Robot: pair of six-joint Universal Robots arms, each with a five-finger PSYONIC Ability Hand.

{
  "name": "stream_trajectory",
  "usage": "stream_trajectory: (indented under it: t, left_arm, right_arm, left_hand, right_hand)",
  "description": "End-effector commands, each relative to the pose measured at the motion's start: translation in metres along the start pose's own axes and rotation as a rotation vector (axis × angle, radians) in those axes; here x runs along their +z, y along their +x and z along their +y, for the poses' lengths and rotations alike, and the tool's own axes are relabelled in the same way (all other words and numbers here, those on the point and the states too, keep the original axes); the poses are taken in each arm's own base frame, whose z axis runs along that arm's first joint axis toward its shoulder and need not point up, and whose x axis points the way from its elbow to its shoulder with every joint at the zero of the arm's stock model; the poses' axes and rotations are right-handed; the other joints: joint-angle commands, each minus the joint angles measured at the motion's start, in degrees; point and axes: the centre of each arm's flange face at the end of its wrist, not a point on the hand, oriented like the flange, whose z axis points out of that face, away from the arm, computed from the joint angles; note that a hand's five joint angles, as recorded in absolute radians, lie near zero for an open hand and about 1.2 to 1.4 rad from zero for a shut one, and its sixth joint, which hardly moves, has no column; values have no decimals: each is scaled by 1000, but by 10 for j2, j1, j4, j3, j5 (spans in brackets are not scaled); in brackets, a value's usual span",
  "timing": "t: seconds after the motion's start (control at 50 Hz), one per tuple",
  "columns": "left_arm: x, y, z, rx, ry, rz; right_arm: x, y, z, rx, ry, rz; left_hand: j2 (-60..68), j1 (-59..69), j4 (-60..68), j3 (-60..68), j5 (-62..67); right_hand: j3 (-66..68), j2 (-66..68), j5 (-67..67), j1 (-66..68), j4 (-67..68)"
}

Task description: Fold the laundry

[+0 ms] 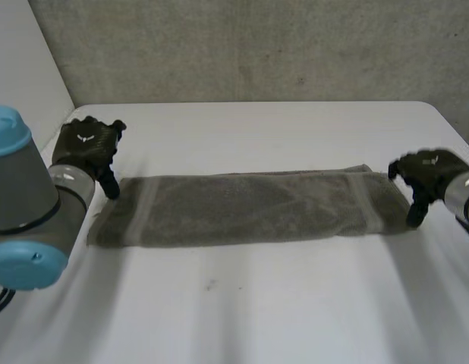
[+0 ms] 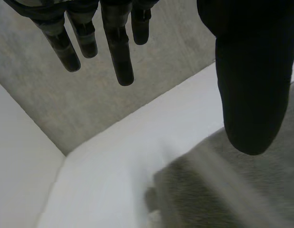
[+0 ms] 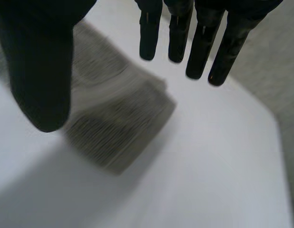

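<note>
The left arm (image 1: 22, 205), grey with blue caps, sits nearest, at the table's (image 1: 242, 303) near left side. Beyond a bare strip of white table lies the towel (image 1: 250, 208), grey and folded into a long narrow band that runs crosswise, flat, with a paler stripe close to each end. The left hand (image 1: 86, 148) is at the towel's left end, by its far corner, with one dark tip pointing down just beside the cloth's edge. In its wrist view the fingers (image 2: 119, 52) hang straight and spread, well apart from the thumb (image 2: 251, 85), and grasp nothing, with the towel's end under the thumb. The right hand (image 1: 428, 171) is at the towel's right end, just past its short edge. Its fingers (image 3: 201, 42) are likewise straight and apart from the thumb (image 3: 40, 71), empty, with the towel's folded end below the palm. Neither hand touches the cloth. Behind the table's far edge stands a grey wall (image 1: 257, 45).
</note>
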Motion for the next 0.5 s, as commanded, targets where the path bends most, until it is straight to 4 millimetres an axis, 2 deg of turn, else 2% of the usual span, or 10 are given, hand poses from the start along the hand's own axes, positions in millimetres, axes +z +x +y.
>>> stream_trajectory:
  t: [0.02,0.1,0.28,0.3,0.32,0.38,0.42,0.5]
  left_arm:
    - [-4,5,17,-108,22,0]
    - [-5,5,25,-109,20,-6]
    - [-6,4,31,-108,9,-10]
    - [-6,4,31,-108,9,-10]
    - [-6,4,31,-110,9,-10]
    - [-7,5,32,-107,5,-7]
    - [-7,4,32,-108,6,-9]
    - [-7,5,34,-109,2,-7]
  right_arm:
    - [20,-10,36,30,8,-58]
    - [36,-11,47,22,35,-41]
    - [54,-11,62,5,42,-18]
    - [57,-9,63,1,44,-10]
    - [61,-6,65,2,48,5]
    - [64,3,64,2,58,37]
    - [67,22,66,5,52,101]
    - [69,37,69,-4,44,143]
  left_hand:
    - [-246,-5,3,3,-18]
    - [-246,-5,3,3,-18]
    - [-246,-5,3,3,-18]
    - [-246,-5,3,3,-18]
    - [-246,-5,3,3,-18]
    - [-246,-5,3,3,-18]
    - [-246,-5,3,3,-18]
    - [-246,-5,3,3,-18]
  right_hand:
    - [99,102,107,133,103]
    - [158,161,166,192,161]
    - [229,232,236,263,232]
    - [402,405,410,436,405]
    - [566,569,574,600,570]
    - [568,571,576,602,571]
    - [568,571,576,602,571]
    - [568,571,576,602,571]
